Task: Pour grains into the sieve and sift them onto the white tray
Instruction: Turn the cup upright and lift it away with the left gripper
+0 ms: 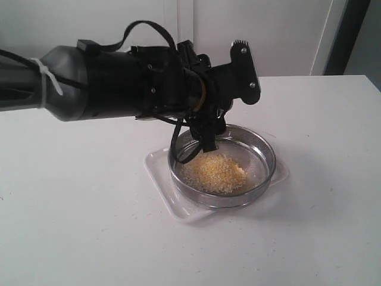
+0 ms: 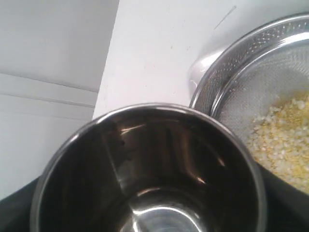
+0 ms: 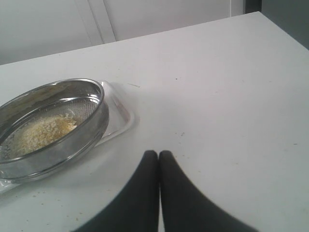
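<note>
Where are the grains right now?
The grains lie heaped in the sieve, which sits on the white tray, just right of centre in the exterior view, close to the steel cup.

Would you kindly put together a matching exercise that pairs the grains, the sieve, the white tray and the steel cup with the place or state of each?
Things:
1. grains
2. sieve
3. white tray
4. steel cup

Places or states:
a. empty, shiny inside
b. lying underneath the sieve
c. heaped on the mesh
d. resting on top of the white tray

Pairs: 1-c, 2-d, 3-b, 4-a
</note>
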